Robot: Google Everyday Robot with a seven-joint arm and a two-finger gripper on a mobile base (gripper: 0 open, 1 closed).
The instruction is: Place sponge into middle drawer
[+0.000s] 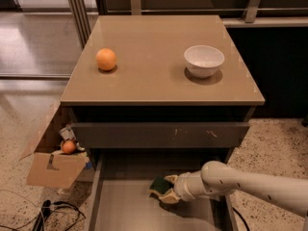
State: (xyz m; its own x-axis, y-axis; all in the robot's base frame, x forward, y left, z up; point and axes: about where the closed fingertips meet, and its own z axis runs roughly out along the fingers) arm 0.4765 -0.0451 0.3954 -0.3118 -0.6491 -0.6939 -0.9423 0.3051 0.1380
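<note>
The sponge, dark green scrub layer with a bit of pale yellow foam, is held in my gripper just above the smooth grey floor of the open middle drawer. My white arm reaches in from the right across the drawer. The gripper is shut on the sponge, near the drawer's back centre, below the scratched grey front panel of the drawer above.
An orange and a white bowl sit on the cabinet top. A cardboard box with small items stands on the floor to the left. Cables lie at the lower left.
</note>
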